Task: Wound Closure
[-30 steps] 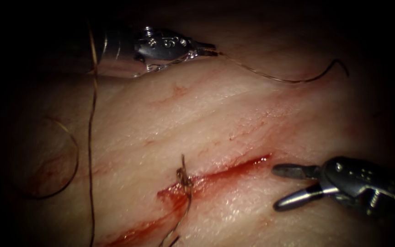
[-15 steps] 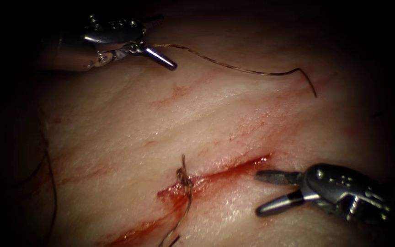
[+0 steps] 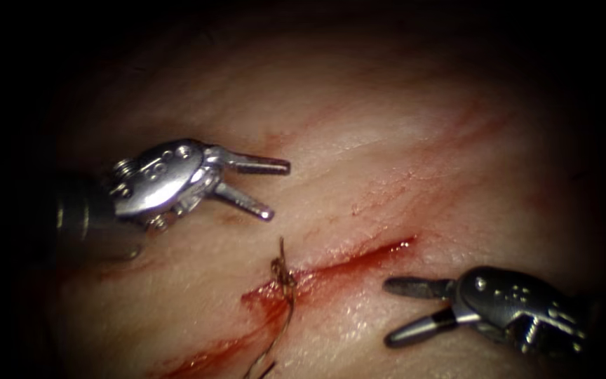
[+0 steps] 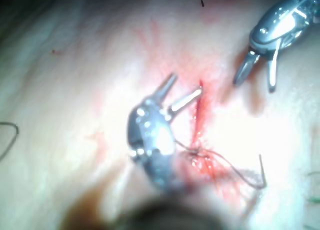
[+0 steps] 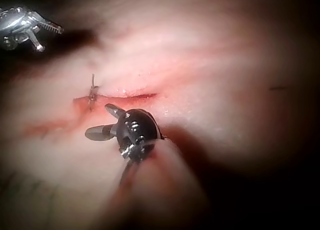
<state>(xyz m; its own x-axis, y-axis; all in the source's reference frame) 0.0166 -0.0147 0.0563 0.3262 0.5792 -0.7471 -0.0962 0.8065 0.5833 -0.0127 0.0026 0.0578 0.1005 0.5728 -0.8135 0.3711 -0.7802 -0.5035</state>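
Observation:
The cut (image 3: 345,263) runs slantwise across the tissue (image 3: 387,161), wet with red fluid. A tied knot (image 3: 282,272) sits on the cut, one short thread end (image 3: 281,247) standing up and a longer end (image 3: 278,337) trailing down. My left tool (image 3: 277,189) hovers just up and left of the knot, jaws open, holding nothing. My right tool (image 3: 388,313) sits to the right of the cut near its right end, jaws open and empty. The left wrist view has the left tool (image 4: 186,84) beside the knot (image 4: 197,152). The right wrist view has the right tool (image 5: 97,121) below the knot (image 5: 92,93).
A dark curved strand (image 4: 9,139) lies on the tissue away from the cut; I cannot tell whether it is needle or thread. A hooked thread end (image 4: 261,172) lies past the knot. Faint red streaks (image 3: 275,140) mark the tissue above the cut.
The left tool let go of the long thread it held at the top, opened, and came down beside the knot. That thread has left the endoscope view. The right tool crept leftward.

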